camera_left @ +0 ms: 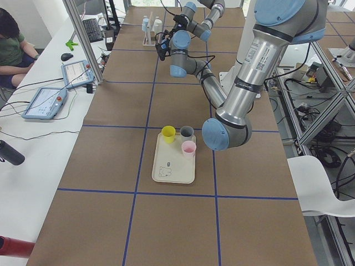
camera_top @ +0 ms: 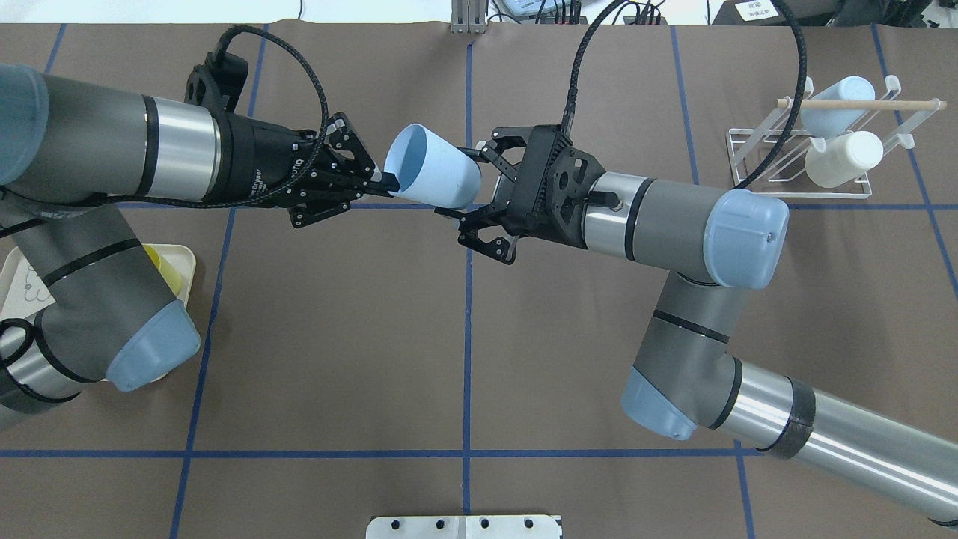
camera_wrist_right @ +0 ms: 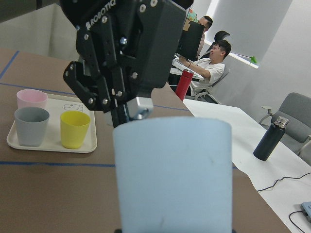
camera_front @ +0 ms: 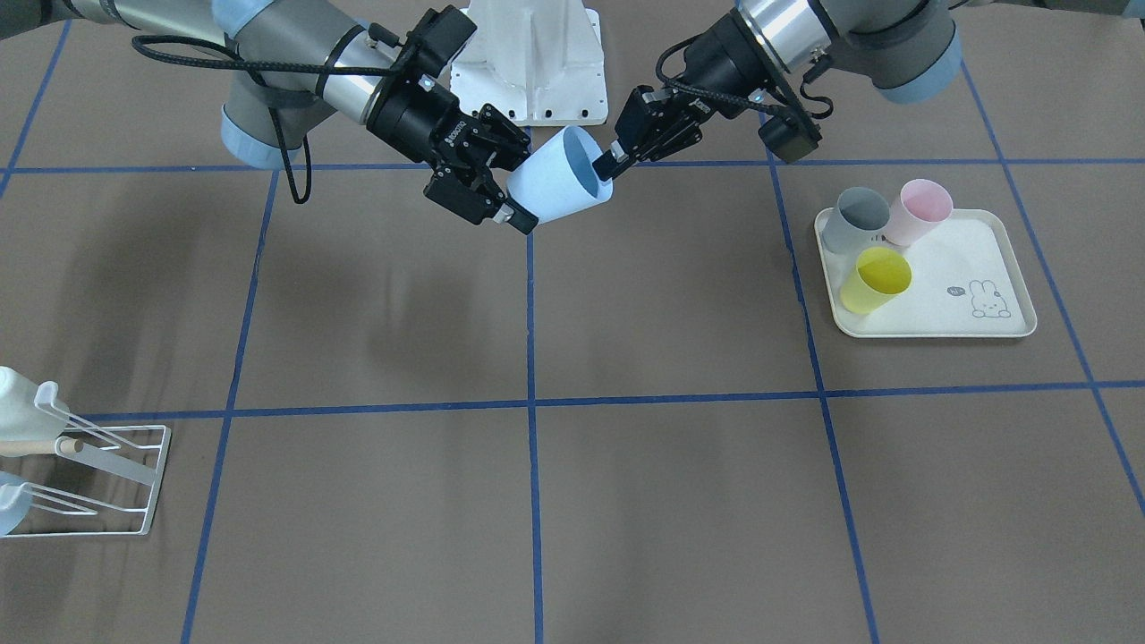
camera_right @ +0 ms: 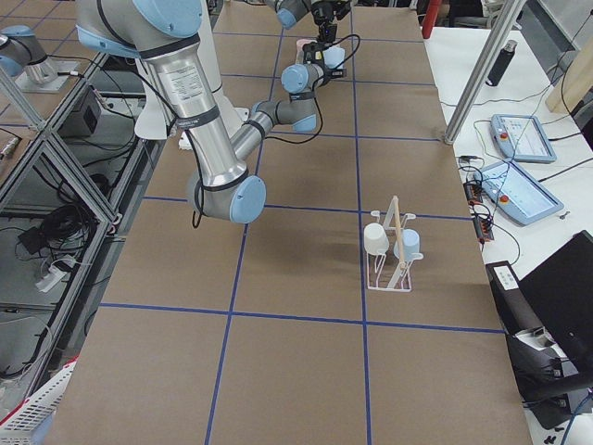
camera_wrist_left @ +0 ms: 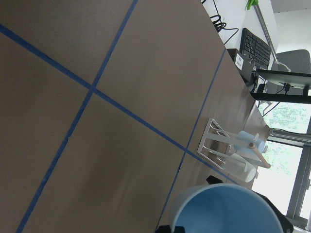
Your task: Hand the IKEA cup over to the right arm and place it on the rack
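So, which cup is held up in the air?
The light blue cup, gripped at its rim by the left tool; the grey cup, pink cup and yellow cup stand on the tray.

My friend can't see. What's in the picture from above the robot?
Above a brown table, the left gripper pinches the rim of a light blue cup in mid-air, and the right gripper has open jaws around its base. A white wire rack holding two cups stands at far right.
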Controlling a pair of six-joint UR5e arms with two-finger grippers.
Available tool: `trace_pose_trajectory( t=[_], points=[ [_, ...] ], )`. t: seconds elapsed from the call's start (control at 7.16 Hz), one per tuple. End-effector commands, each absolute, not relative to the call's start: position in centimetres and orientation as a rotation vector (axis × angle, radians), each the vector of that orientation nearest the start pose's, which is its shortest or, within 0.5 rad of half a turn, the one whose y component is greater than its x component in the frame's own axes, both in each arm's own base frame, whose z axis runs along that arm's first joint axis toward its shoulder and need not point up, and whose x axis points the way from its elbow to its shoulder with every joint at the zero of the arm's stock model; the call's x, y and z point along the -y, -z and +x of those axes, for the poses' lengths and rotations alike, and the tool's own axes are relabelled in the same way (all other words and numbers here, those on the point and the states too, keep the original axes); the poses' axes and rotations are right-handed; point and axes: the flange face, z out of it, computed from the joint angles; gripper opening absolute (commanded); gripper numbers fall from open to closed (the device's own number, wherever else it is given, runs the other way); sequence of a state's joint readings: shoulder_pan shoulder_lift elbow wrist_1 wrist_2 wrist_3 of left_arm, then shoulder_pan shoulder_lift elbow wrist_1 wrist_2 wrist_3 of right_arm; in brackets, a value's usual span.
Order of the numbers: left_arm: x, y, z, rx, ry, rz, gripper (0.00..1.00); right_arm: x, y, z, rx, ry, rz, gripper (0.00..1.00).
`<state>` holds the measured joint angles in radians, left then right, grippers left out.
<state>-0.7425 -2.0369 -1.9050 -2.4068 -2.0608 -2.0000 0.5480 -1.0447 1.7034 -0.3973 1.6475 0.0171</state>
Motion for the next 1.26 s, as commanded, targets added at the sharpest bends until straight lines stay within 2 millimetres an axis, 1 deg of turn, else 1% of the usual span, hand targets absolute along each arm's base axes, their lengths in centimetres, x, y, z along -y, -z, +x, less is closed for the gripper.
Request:
trace_pose_trajectory(
  t=[0.0,0.28,0.42,0.56,0.7,0.84,0.98,1.12],
  points=[
    [43.3,-15.7,34.4,-1.644,0.498,-0.120,1.00,41.8,-16.9,-44.0,0.981,0.775,1.629,0.70],
    [43.3,-15.8,33.9,-1.646,0.464,-0.081,1.00,42.0,-17.2,-43.9,0.971,0.774,1.629,0.63],
    [43.6,-16.0,33.1,-1.645,0.470,-0.072,1.00,42.2,-17.2,-43.8,0.969,0.771,1.628,0.60],
    [44.4,-17.4,32.2,-1.622,0.502,-0.062,1.00,43.1,-17.4,-43.1,0.952,0.758,1.616,0.57],
    [45.1,-19.6,30.7,-1.589,0.503,-0.016,1.00,44.7,-18.0,-42.2,0.908,0.750,1.574,0.55],
    [45.0,-23.6,30.2,-1.517,0.462,0.045,1.00,46.4,-18.4,-41.1,0.845,0.748,1.512,0.51],
    [45.9,-26.4,28.7,-1.426,0.441,0.110,1.00,47.7,-18.6,-39.5,0.785,0.749,1.453,0.51],
    [46.0,-29.8,27.2,-1.330,0.402,0.161,1.00,48.7,-19.3,-36.8,0.707,0.746,1.373,0.50]
  ],
)
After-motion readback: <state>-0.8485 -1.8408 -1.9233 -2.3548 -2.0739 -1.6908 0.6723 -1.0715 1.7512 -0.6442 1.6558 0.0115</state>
